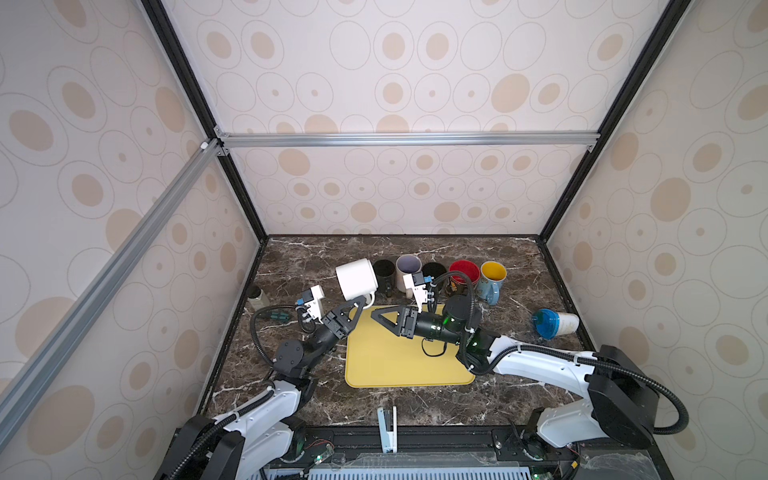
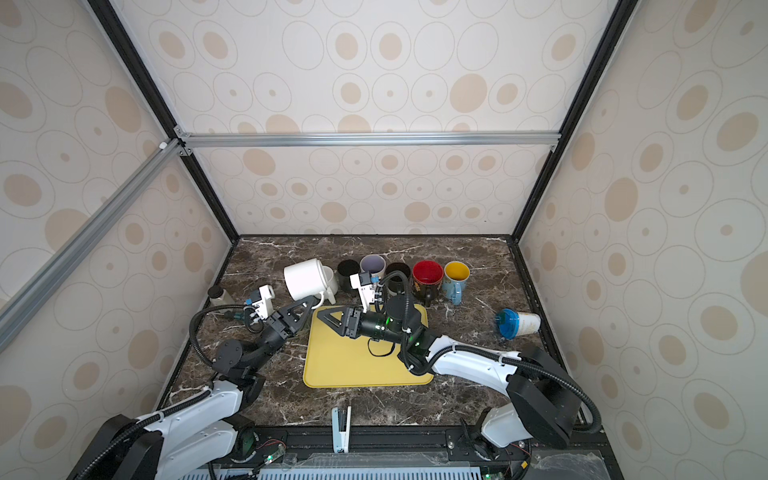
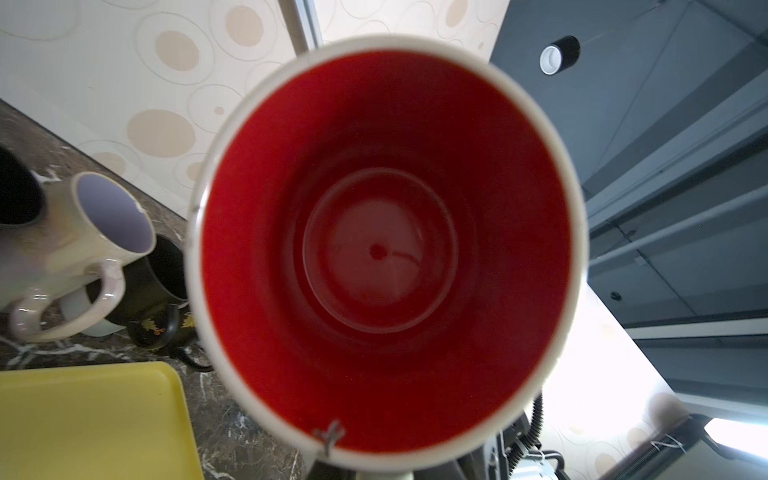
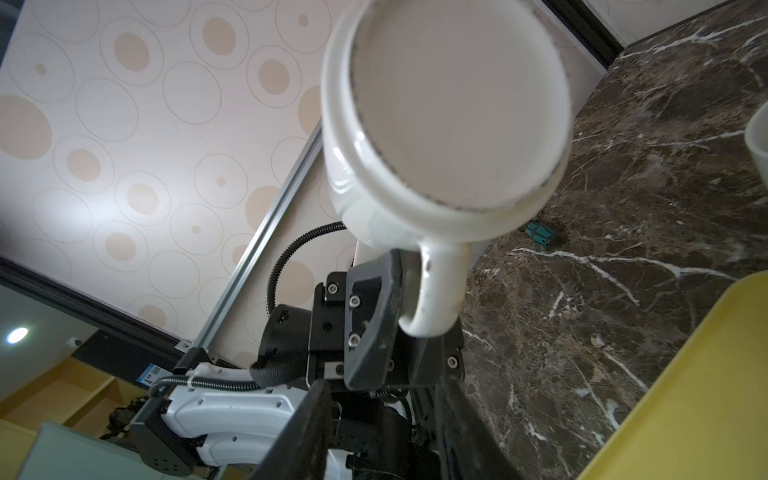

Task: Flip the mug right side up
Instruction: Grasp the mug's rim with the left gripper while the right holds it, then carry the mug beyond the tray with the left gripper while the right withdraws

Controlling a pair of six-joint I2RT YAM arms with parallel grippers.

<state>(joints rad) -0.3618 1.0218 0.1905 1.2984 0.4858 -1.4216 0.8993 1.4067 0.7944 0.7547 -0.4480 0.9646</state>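
A white mug (image 1: 356,279) with a red interior (image 3: 382,249) is shown lifted clear of the dark marble tabletop (image 1: 291,266), left of centre in both top views, just above the upper left corner of a yellow tray (image 1: 395,365). It is tipped over, with its plain white base turned sideways toward the right gripper and its mouth aimed down along the left arm, so that the left wrist view is filled by the red inside. The mug is gripped by its handle (image 4: 440,291) alone: the left gripper (image 1: 358,306) is closed on the loop, with one dark finger (image 4: 374,307) seen threaded through it in the right wrist view. The right gripper (image 1: 376,316) is placed just beside the mug, over the top edge of the tray, with its fingers parted and nothing between them. Toward the upper centre of the frame a row of upright mugs is lined up: a black mug (image 1: 383,270), a cream mug with a lilac inside (image 1: 407,268), a mug with a red inside (image 1: 463,272) and a blue mug with a yellow inside (image 1: 492,278). A blue-lidded cup (image 1: 555,323) is seen lying on its side at the right. The step in hand is judged to be the turn in the air, not yet completed. For the next move, a roll of the left wrist is called for until the mouth faces up, then a level descent onto a bare spot, with the handle released only once the base is seated.
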